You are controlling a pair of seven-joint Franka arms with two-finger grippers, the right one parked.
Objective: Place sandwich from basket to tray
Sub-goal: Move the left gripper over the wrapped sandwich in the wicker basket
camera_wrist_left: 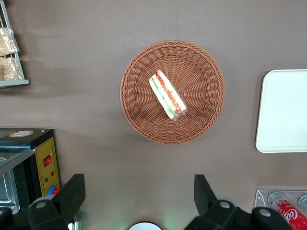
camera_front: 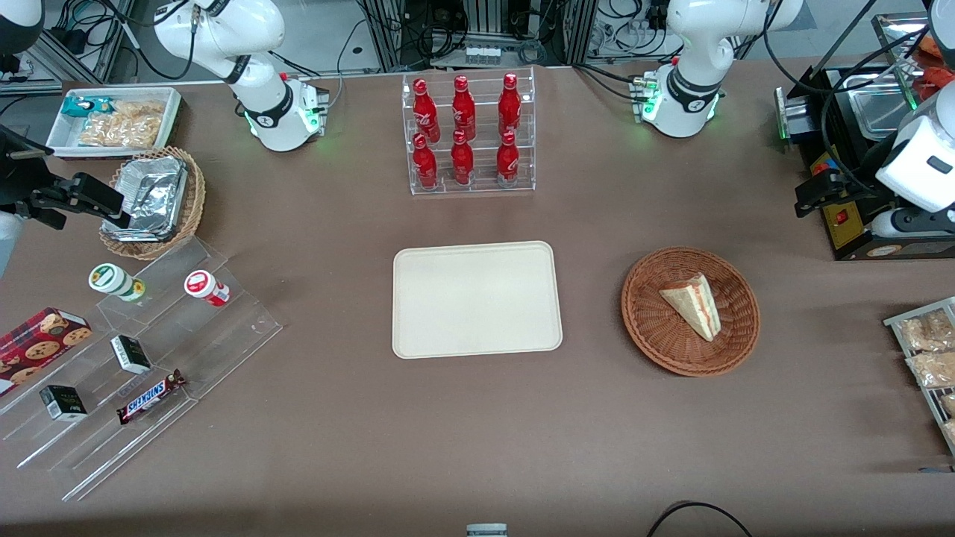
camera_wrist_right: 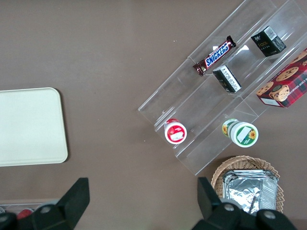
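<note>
The tray [camera_front: 477, 299] lay bare at mid-surface. Beside it, toward the working arm's end, the basket [camera_front: 690, 311] held the sandwich [camera_front: 694, 304], a pale wedge with red and green filling, its long axis slanted. The gripper [camera_wrist_left: 139, 196] hung above, well apart, fingers [camera_wrist_left: 71, 194] spread wide, holding nothing.

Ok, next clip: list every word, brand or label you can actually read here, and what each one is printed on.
"SNICKERS": on the chocolate bar lying on the clear stepped stand.
Red bottles in the clear rack: white script, too small to read.
Two small dark boxes, two round-lidded cups, cookie box: print unreadable.
Sandwich, basket, tray: no text.
The hand hangs open, higher than the basket, holding nothing.
</note>
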